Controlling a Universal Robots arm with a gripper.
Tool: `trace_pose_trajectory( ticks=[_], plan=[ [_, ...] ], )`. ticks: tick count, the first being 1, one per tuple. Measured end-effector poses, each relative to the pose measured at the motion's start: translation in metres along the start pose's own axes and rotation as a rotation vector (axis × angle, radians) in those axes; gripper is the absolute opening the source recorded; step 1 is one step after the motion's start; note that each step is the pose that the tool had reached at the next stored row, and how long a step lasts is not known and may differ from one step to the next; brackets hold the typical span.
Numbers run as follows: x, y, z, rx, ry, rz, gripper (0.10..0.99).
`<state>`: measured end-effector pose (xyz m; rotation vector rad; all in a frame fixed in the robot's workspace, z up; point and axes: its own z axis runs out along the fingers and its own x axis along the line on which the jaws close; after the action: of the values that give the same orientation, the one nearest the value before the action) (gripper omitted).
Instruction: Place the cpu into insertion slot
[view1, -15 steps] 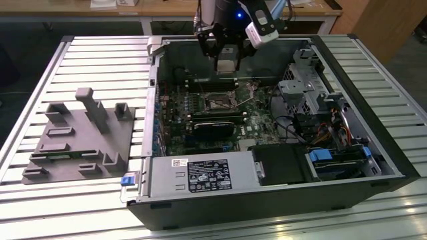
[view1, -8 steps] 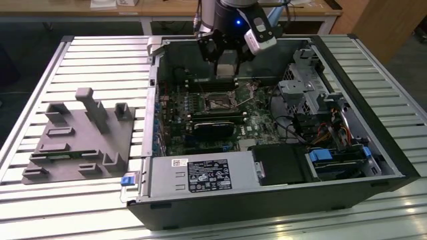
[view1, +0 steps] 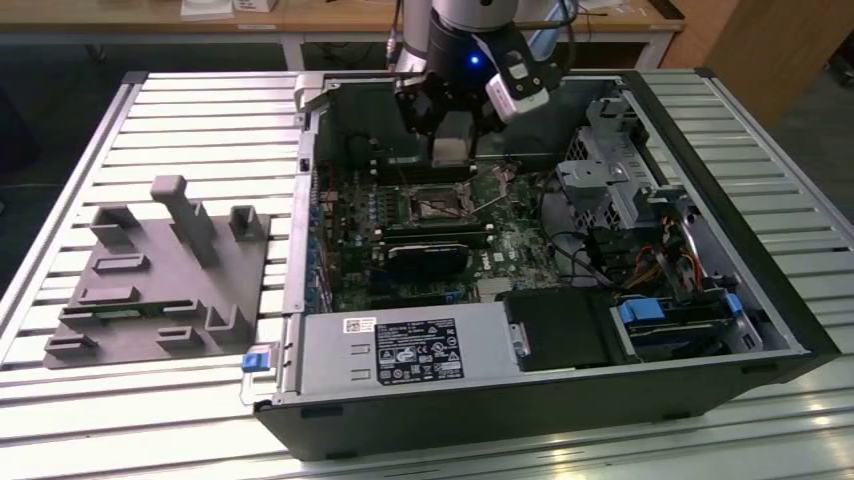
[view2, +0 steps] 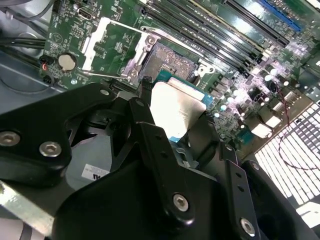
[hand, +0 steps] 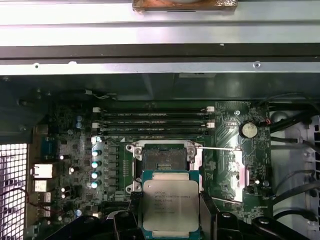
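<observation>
My gripper hangs inside the open computer case, just behind the insertion slot on the green motherboard. It is shut on the cpu, a thin square chip with a pale silver face, gripped by two opposite edges between black fingers. In the second wrist view the cpu sits between the fingers a little short of the insertion slot. The insertion slot has a shiny frame and a dark bare centre, and the chip is apart from it.
Long memory slots run beside the socket. A black card, a power supply and a drive cage crowd the case. The socket's thin lever sticks out sideways. A grey fixture plate lies on the slatted table.
</observation>
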<state>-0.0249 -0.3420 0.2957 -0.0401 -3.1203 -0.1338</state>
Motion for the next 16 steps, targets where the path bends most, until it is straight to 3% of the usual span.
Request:
trace_pose_trajectory(
  ticks=[16],
  plan=[
    [-0.0003, 0.0031, 0.0275, 0.003, -0.0001, 0.000, 0.537]
  ],
)
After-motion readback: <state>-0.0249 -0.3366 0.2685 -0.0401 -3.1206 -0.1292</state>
